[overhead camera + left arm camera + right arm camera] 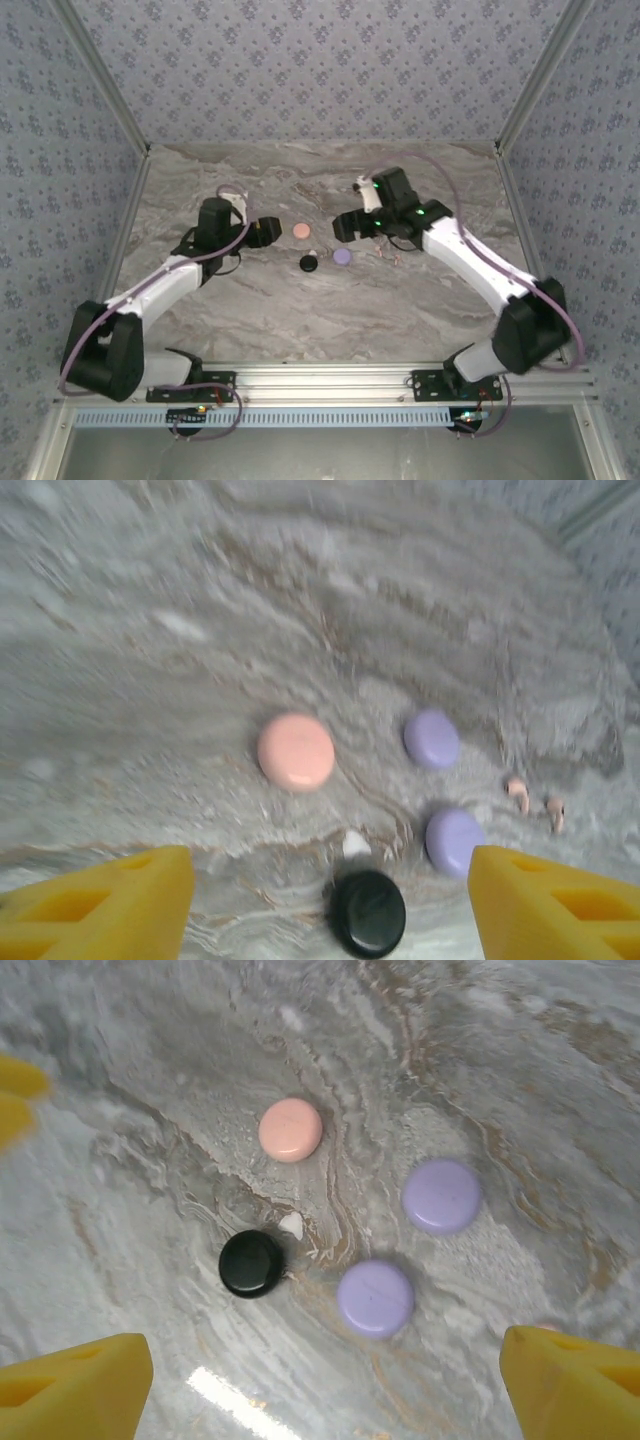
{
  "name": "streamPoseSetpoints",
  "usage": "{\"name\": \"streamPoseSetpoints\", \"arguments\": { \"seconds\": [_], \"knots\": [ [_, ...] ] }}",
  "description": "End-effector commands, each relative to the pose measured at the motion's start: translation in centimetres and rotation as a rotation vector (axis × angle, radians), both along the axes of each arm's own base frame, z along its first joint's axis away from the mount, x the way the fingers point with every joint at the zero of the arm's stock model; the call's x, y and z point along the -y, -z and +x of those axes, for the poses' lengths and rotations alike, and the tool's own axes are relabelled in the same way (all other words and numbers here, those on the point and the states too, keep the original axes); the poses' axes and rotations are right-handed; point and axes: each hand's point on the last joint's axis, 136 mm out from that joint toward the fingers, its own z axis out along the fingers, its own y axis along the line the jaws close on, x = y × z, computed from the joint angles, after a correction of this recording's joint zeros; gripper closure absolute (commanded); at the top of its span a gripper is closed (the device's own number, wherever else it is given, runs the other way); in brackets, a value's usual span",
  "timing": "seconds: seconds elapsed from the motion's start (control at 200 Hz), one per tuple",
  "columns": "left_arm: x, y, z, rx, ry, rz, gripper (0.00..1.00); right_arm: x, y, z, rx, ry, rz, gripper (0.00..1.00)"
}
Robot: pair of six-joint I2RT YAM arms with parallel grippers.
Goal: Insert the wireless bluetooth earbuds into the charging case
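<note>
Two tiny pinkish earbuds point(517, 793) point(555, 813) lie on the marble table to the right of the discs, also showing as specks point(390, 257) by the right arm. A small white piece point(356, 844) point(292, 1225) rests beside the black round disc point(369, 912) point(251, 1263) point(308, 263). A pink disc point(296, 751) point(291, 1129) point(301, 231) and two purple discs point(442, 1195) point(375, 1298) lie closed and flat. My left gripper point(262, 232) point(330, 880) hovers open, left of the pink disc. My right gripper point(350, 225) point(325, 1370) hovers open above the purple discs, holding nothing.
The grey marble table point(300, 310) is bounded by patterned walls with metal rails point(130, 230) at left, right and back. A yellow finger point(15, 1100) of my left gripper shows at the right wrist view's left edge. Both grippers face each other across the discs.
</note>
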Motion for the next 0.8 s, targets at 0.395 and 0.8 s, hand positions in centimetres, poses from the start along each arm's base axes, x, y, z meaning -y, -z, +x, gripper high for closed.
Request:
{"name": "streamPoseSetpoints", "arguments": {
  "seconds": [0.395, 0.8],
  "knots": [
    [-7.7, -0.7, -3.7, 0.035, -0.245, 0.001, 0.15, -10.3, 10.2, 5.0, 0.123, -0.749, -0.359, 0.09],
    [-8.7, -0.8, -3.8, 0.039, -0.277, 0.014, 0.12, -11.2, 15.9, 6.6, 0.036, -0.870, -0.475, 0.16]
  ]
}}
